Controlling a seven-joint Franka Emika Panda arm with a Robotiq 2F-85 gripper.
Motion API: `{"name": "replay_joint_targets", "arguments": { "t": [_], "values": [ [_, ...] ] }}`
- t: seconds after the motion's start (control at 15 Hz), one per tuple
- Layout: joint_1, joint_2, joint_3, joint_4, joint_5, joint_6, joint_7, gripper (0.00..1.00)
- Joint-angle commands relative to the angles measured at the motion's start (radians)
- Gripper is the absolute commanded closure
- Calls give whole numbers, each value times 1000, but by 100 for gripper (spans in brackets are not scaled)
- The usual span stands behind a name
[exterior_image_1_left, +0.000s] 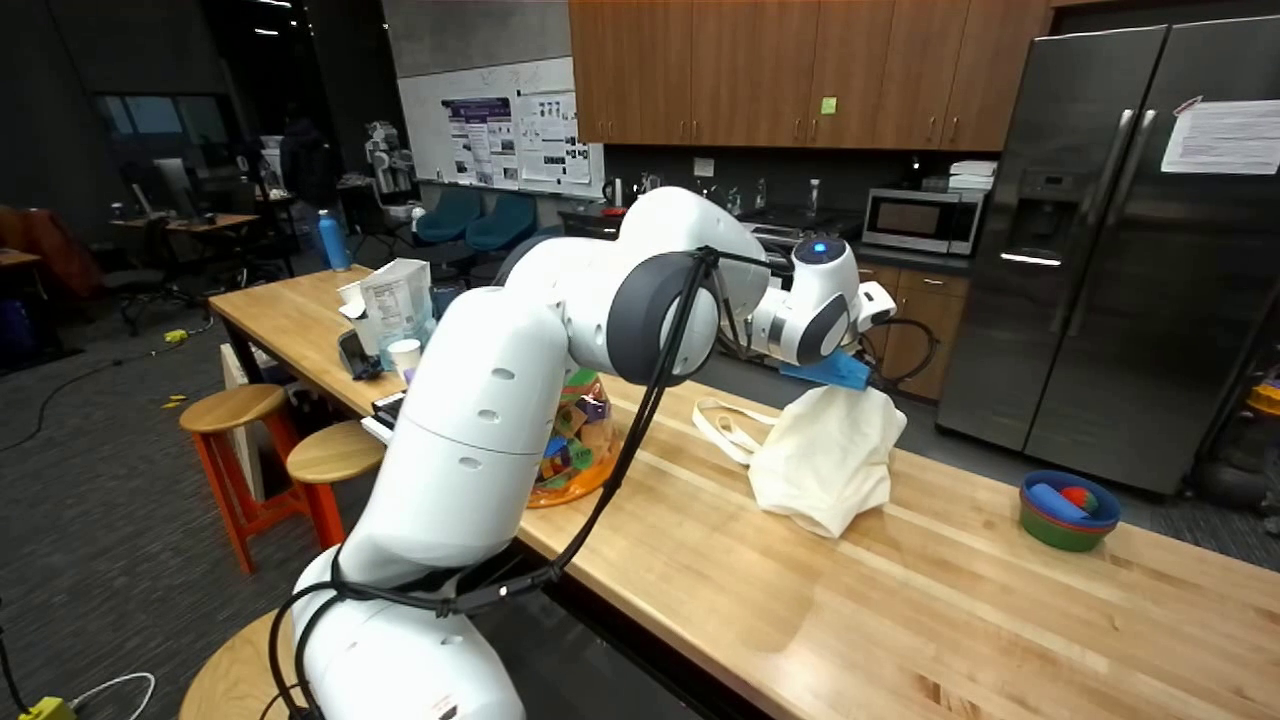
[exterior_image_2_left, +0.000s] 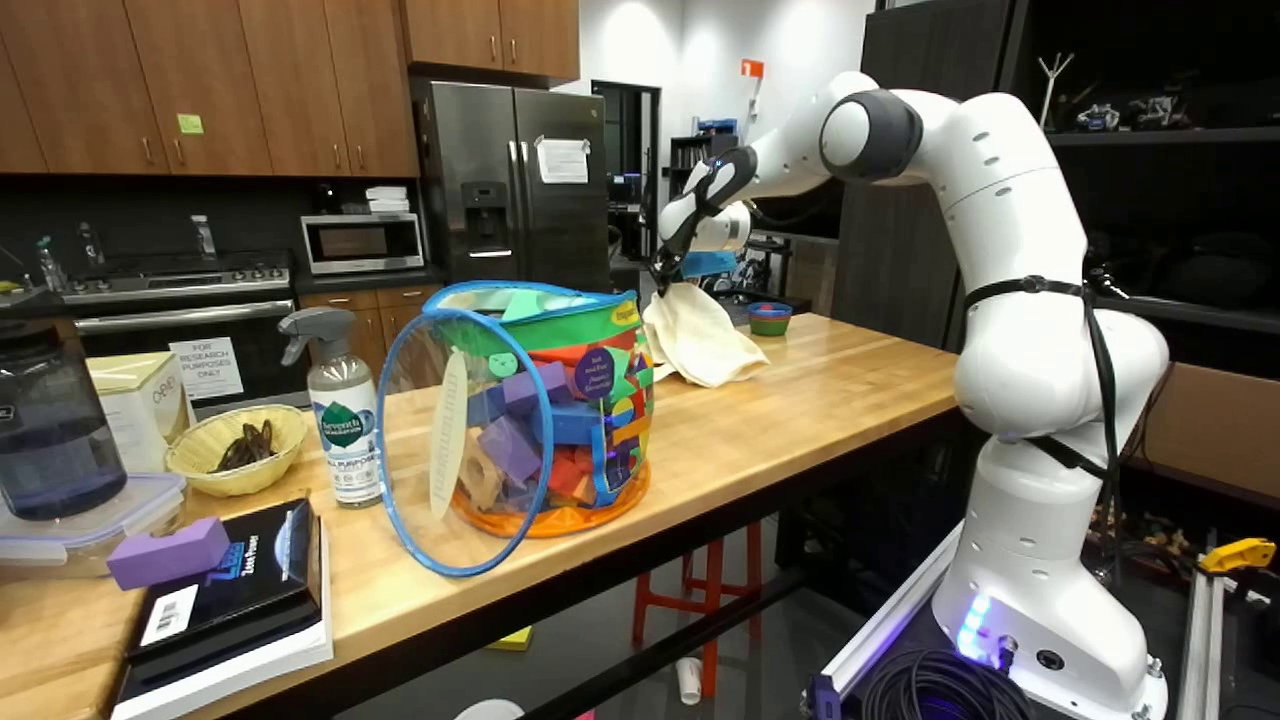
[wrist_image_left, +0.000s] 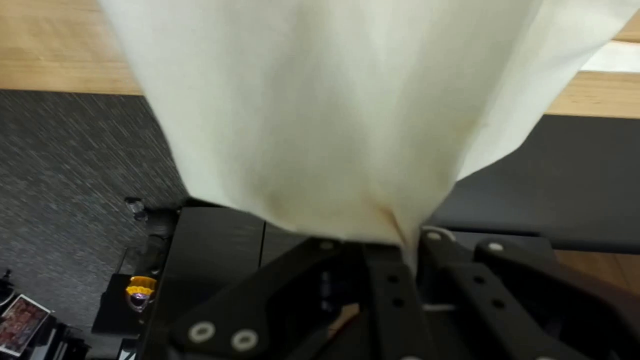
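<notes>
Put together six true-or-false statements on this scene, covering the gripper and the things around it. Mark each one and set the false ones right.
1. The gripper is shut on the cream cloth bag. True.
2. The top bowl in the stack is green. False: it is blue, and the green one is at the bottom.
3. The purple block rests on a black box. True.
4. The spray bottle lies on its side. False: it stands upright.
5. The clear-sided container holds blocks of several colours. True.
6. The refrigerator doors stand open. False: both are shut.
</notes>
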Motion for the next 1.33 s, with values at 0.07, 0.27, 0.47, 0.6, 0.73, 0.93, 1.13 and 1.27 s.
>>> {"name": "replay_joint_targets", "arguments": {
  "t": [0.07, 0.27, 0.47, 0.6, 0.73, 0.93, 1.13, 1.27],
  "values": [
    [-5, -6, 58, 25, 65, -44, -77, 99],
    [-2, -13, 86, 20, 95, -51, -104, 99],
    [12, -16, 94, 17, 102, -56, -108, 99],
    [25, -18, 97, 17, 99, -57, -105, 99],
    [39, -18, 100, 19, 96, -57, -100, 99],
    [71, -18, 101, 29, 88, -56, -90, 99],
    [105, -18, 100, 35, 76, -54, -88, 99],
    [126, -22, 97, 34, 70, -48, -83, 99]
  ]
}}
